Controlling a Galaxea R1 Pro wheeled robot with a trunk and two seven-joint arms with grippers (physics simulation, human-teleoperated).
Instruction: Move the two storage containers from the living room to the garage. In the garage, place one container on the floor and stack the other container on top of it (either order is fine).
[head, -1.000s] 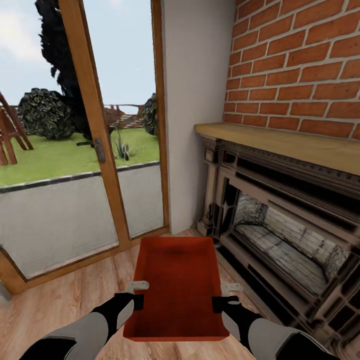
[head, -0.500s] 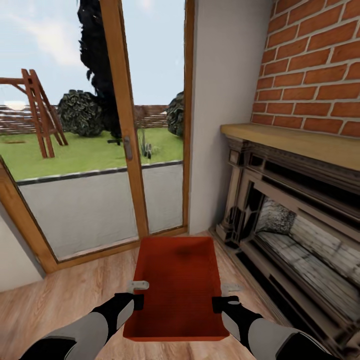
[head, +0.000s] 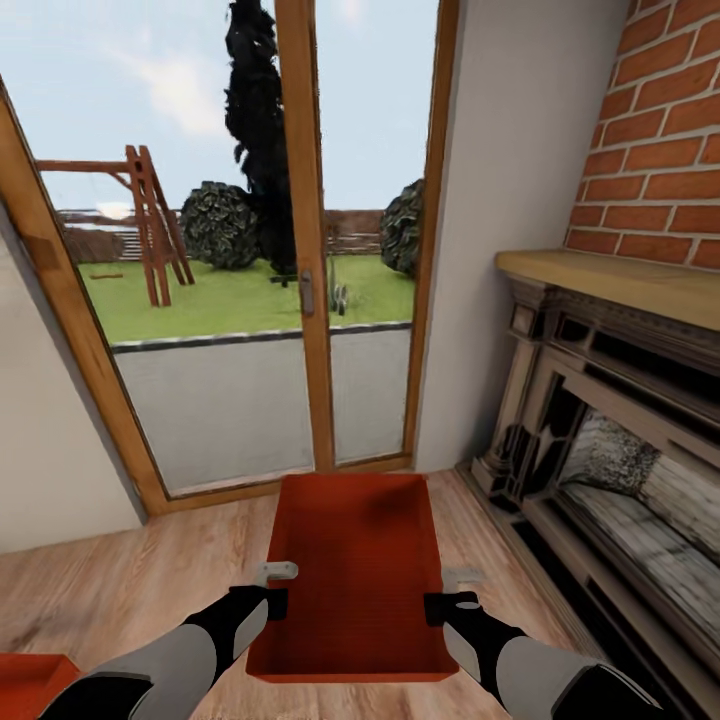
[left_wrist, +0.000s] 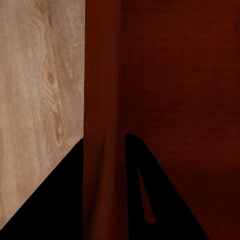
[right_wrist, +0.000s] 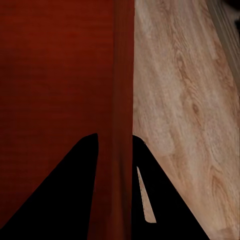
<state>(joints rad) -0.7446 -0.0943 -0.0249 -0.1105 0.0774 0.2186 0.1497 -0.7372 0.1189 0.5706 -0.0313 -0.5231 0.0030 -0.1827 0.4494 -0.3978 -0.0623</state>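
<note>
Both grippers are pinching the long walls of one storage container (head: 355, 570), the left gripper (head: 270, 588) at 9 o'clock of it and the right gripper (head: 450, 592) at 3 o'clock, each closed onto a wall. From the left wrist camera, the dark fingers (left_wrist: 65, 200) are straddling the red wall (left_wrist: 102, 125), one outside and one inside; from the right wrist camera the fingers (right_wrist: 65, 195) are doing the same over the opposite wall (right_wrist: 122, 100). Finger bases are being cut off by the frame edge in both wrist views. A second storage container (head: 30, 680) is showing just a corner at 7 o'clock of the head view, the rest being cropped away. Under everything is lying the light wood plank floor (head: 130, 580) of the living room. At 12 o'clock a wood-framed glass door (head: 310, 300) is giving onto grass and bushes; at 3 o'clock a dark fireplace (head: 610, 440) is sitting beneath a brick wall (head: 665, 150). Both forearms are reaching forward, roughly parallel, holding the bin level.
</note>
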